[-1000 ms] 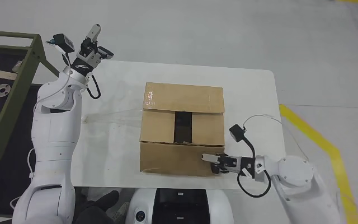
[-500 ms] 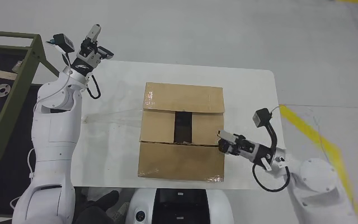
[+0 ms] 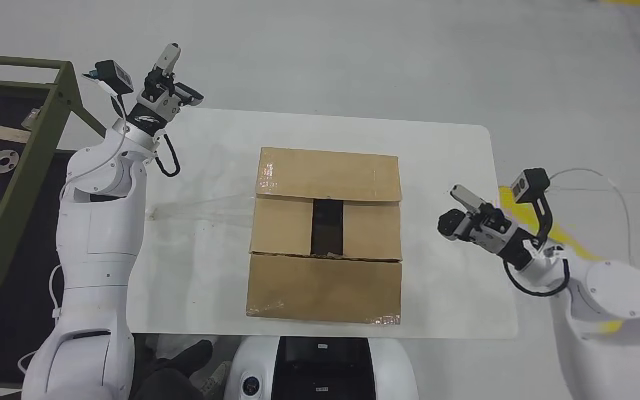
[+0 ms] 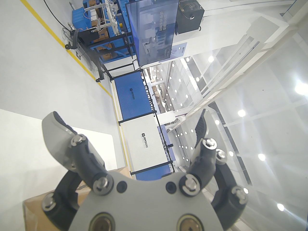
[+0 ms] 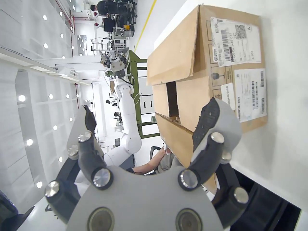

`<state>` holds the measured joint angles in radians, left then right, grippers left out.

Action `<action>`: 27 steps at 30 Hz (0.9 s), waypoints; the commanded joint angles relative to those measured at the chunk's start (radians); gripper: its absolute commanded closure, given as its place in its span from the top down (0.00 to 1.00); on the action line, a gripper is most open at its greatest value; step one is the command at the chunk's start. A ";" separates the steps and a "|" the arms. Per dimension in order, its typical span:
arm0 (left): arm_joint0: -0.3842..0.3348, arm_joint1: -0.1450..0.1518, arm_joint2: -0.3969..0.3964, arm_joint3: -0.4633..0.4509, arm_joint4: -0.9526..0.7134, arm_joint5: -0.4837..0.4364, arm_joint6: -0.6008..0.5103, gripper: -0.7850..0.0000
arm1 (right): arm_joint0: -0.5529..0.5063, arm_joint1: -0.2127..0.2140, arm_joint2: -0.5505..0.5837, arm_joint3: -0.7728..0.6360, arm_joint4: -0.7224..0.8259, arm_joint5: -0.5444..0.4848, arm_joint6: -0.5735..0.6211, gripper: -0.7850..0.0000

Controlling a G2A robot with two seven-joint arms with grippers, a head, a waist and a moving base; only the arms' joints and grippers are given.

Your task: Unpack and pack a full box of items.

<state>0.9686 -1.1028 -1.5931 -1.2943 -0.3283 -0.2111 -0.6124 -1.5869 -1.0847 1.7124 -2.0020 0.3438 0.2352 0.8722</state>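
Observation:
A brown cardboard box sits in the middle of the white table, its top flaps nearly shut with a dark slot between them. In the right wrist view the box shows paper labels on its side. My right gripper hangs open over the table's right part, a short way off the box's right side, holding nothing. Its right fingertip covers part of the box in the right wrist view. My left gripper is raised beyond the table's far left corner, open and empty, pointing up at the hall.
A green metal rack stands left of the table. A yellow floor line runs to the right of it. Bare table surface lies on both sides of the box.
My right gripper left the box's near right corner and swung out to the right and away, ending beside the box over the table's right part. The left arm kept still.

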 commanded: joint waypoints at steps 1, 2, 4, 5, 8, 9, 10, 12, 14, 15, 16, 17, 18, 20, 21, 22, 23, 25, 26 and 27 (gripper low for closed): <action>0.000 0.000 0.000 0.000 0.000 0.000 0.000 1.00 | 0.019 0.002 0.004 0.035 0.013 -0.001 0.010 1.00; 0.000 0.000 0.000 0.000 0.000 0.000 0.000 1.00 | 0.029 0.003 0.005 0.052 0.019 -0.002 0.014 1.00; 0.000 0.000 0.000 0.000 0.000 0.000 0.000 1.00 | 0.036 0.004 0.004 0.062 0.019 -0.004 0.018 1.00; 0.000 0.000 0.000 0.000 0.000 0.000 0.000 1.00 | 0.036 0.004 0.004 0.062 0.019 -0.004 0.018 1.00; 0.000 0.000 0.000 0.000 0.000 0.000 0.000 1.00 | 0.036 0.004 0.004 0.062 0.019 -0.004 0.018 1.00; 0.000 0.000 0.000 0.000 0.000 0.000 0.000 1.00 | 0.036 0.004 0.004 0.062 0.019 -0.004 0.018 1.00; 0.000 0.000 0.000 0.000 0.000 0.000 0.000 1.00 | 0.036 0.004 0.004 0.062 0.019 -0.004 0.018 1.00; 0.000 0.000 0.000 0.000 0.000 0.000 0.000 1.00 | 0.036 0.004 0.004 0.062 0.019 -0.004 0.018 1.00; 0.000 0.000 0.000 0.000 0.000 0.000 0.000 1.00 | 0.036 0.004 0.004 0.062 0.019 -0.004 0.018 1.00; 0.000 0.000 0.000 0.000 0.000 0.000 0.000 1.00 | 0.036 0.004 0.004 0.062 0.019 -0.004 0.018 1.00; 0.000 0.000 0.000 0.000 0.000 0.000 0.000 1.00 | 0.036 0.004 0.004 0.062 0.019 -0.004 0.018 1.00; 0.000 0.000 0.000 0.000 0.000 0.000 0.000 1.00 | 0.036 0.004 0.004 0.062 0.019 -0.004 0.018 1.00; 0.000 0.000 0.000 0.000 0.000 0.000 0.000 1.00 | 0.036 0.004 0.004 0.062 0.019 -0.004 0.018 1.00; 0.000 0.000 0.000 0.000 0.000 0.000 0.000 1.00 | 0.036 0.004 0.004 0.062 0.019 -0.004 0.018 1.00; 0.000 0.000 0.000 0.000 0.000 0.000 0.000 1.00 | 0.036 0.004 0.004 0.062 0.019 -0.004 0.018 1.00; 0.000 0.000 0.000 0.000 0.000 0.000 0.000 1.00 | 0.036 0.004 0.004 0.062 0.019 -0.004 0.018 1.00; 0.000 0.000 0.000 0.000 0.000 0.000 0.000 1.00 | 0.036 0.004 0.004 0.062 0.019 -0.004 0.018 1.00; 0.000 0.000 0.000 0.000 0.000 0.000 0.000 1.00 | 0.036 0.004 0.004 0.062 0.019 -0.004 0.018 1.00; 0.000 0.000 0.000 0.000 0.000 0.000 0.000 1.00 | 0.036 0.004 0.004 0.062 0.019 -0.004 0.018 1.00; 0.009 -0.001 0.003 -0.013 -0.010 0.003 -0.001 1.00 | 0.036 0.004 0.004 0.062 0.019 -0.004 0.018 1.00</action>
<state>0.9699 -1.1030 -1.5927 -1.2962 -0.3295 -0.2107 -0.6124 -1.5511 -1.0811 1.7166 -1.9395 0.3633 0.2308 0.8906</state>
